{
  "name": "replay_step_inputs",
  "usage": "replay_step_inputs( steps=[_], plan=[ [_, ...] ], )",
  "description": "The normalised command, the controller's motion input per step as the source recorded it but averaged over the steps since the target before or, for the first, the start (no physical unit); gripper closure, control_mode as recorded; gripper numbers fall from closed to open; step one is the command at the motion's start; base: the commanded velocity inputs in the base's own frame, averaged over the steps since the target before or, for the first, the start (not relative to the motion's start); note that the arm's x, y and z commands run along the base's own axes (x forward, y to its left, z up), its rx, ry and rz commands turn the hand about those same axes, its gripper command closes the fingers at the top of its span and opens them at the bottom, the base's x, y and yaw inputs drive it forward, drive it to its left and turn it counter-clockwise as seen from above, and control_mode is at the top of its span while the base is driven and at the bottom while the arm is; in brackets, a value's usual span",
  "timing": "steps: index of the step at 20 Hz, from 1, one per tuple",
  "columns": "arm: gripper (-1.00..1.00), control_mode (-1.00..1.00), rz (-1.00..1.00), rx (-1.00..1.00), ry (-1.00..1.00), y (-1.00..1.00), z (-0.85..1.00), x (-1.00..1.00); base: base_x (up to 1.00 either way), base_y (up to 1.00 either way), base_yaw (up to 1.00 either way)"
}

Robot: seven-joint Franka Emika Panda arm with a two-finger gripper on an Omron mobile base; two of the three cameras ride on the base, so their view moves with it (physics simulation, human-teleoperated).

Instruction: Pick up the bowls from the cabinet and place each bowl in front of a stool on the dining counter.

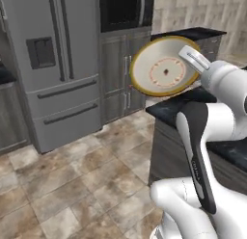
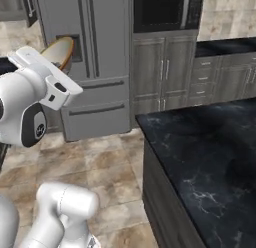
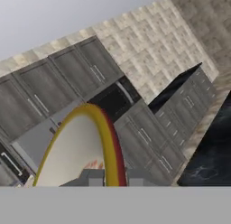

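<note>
The robot holds the shallow bowl [image 1: 164,67] up in the air, well above the floor [image 1: 72,180]. The bowl is tipped up on its edge, so in the left base view its cream inside, gold rim and brownish ring face the camera. The fingers [image 1: 193,57] are closed on the rim of the bowl, one on each side of the edge. In the hand view the two fingers [image 3: 92,177] sit right at the gold rim of the bowl [image 3: 76,146], with the edge between them.

The bowl is in the air beside the near end of the black bench [image 2: 205,152]. It does not touch the bench. In the right base view just a slice of the bowl [image 2: 59,51] peeks out behind the white hand.

Behind the bowl stands a big grey fridge [image 1: 53,64] with a dark oven [image 1: 123,9] next to it. Grey cupboards [image 1: 116,79] sit under the oven. The wall [image 2: 230,14] at the back is made of pale bricks
</note>
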Motion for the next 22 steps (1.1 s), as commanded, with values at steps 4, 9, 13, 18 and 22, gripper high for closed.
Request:
replay_step_inputs(
  steps=[4, 9, 13, 18, 22],
  plan=[
    [1.00, 1.00, 0.00, 0.00, 0.00, 0.00, 0.00, 0.00, -0.84, -0.24, -0.45],
    [1.00, 1.00, 0.00, 0.00, 0.00, 0.00, 0.00, 0.00, -0.86, -0.24, -0.44],
    [1.00, 1.00, 0.00, 0.00, 0.00, 0.00, 0.00, 0.00, -0.87, -0.34, -0.43],
    [1.00, 1.00, 0.00, 0.00, 0.00, 0.00, 0.00, 0.00, -0.83, -0.39, -0.42],
    [1.00, 1.00, 0.00, 0.00, 0.00, 0.00, 0.00, 0.00, -0.40, -0.42, -0.37]
  ],
)
